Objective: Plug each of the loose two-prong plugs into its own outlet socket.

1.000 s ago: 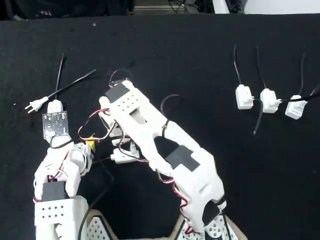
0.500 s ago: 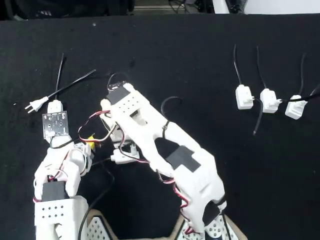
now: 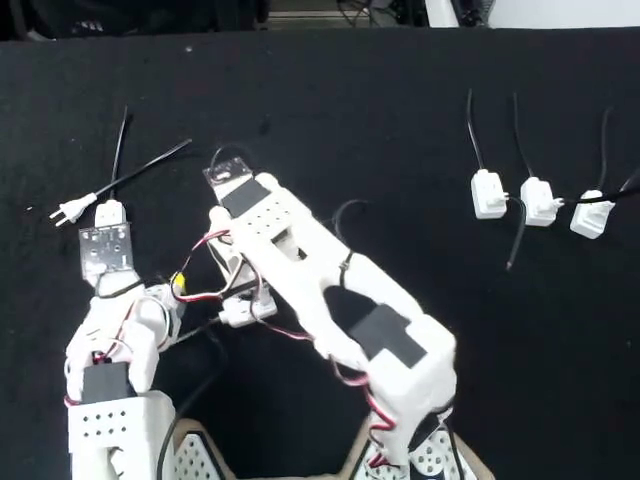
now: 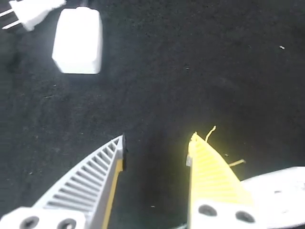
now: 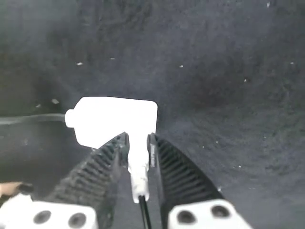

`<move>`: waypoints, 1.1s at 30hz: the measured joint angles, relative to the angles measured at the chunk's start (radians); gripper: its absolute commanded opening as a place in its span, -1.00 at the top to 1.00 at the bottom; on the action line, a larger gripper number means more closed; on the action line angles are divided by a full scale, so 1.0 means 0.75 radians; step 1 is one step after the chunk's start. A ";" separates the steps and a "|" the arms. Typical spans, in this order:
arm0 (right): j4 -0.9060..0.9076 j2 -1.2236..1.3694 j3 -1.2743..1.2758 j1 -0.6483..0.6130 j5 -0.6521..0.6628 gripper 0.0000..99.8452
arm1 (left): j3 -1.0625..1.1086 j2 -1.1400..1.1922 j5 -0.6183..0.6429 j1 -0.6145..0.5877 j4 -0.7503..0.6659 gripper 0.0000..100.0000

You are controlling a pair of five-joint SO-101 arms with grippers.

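Observation:
My right gripper (image 5: 137, 138) is shut on a white two-prong plug (image 5: 138, 168), whose front end meets a white outlet socket (image 5: 116, 121) on the black table. In the high view this outlet (image 3: 238, 311) lies half hidden under the right arm (image 3: 320, 280). My left gripper (image 4: 156, 140) hangs open above bare cloth with nothing between its fingers. Beyond it lie another white outlet (image 4: 77, 40) and a loose white plug (image 4: 31, 12). From above, that outlet (image 3: 110, 212) and plug (image 3: 68, 211) sit at the far left.
Three more white outlets (image 3: 488, 193) (image 3: 540, 201) (image 3: 589, 216) with black cords stand in a row at the right. Thin black cords (image 3: 150, 165) trail behind the left outlet. The left arm (image 3: 125, 335) sits close beside the right arm.
The right arm has turned its gripper slightly, almost in place, while still holding the plug. The left arm has stayed in place.

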 measured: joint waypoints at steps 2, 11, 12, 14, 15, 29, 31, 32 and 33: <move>0.000 -0.065 0.031 0.000 0.029 0.96 | 0.000 0.000 0.000 -0.059 0.000 0.56; 0.000 -0.143 0.121 0.000 0.055 0.37 | -0.002 0.000 0.000 -0.170 0.000 0.56; 0.000 -0.143 0.143 0.000 0.033 0.35 | -0.002 0.000 0.000 -0.176 0.000 0.56; 0.004 -0.143 0.174 0.000 0.000 0.35 | -0.002 0.000 0.000 -0.182 0.000 0.56; 0.002 -0.143 0.178 0.000 -0.002 0.35 | -0.002 0.000 0.000 -0.182 0.000 0.56; 0.033 -0.291 0.164 0.002 1.049 0.34 | -0.002 0.000 0.023 -0.372 -0.082 0.56; 0.035 -0.291 0.170 -0.004 1.238 0.34 | -0.002 0.000 0.055 -0.389 -0.088 0.56; 0.033 -0.284 0.180 -0.008 1.320 0.34 | -0.002 0.000 0.065 -0.399 -0.088 0.56; 0.035 -0.272 0.196 -0.012 1.389 0.34 | -0.002 0.000 0.070 -0.405 -0.088 0.56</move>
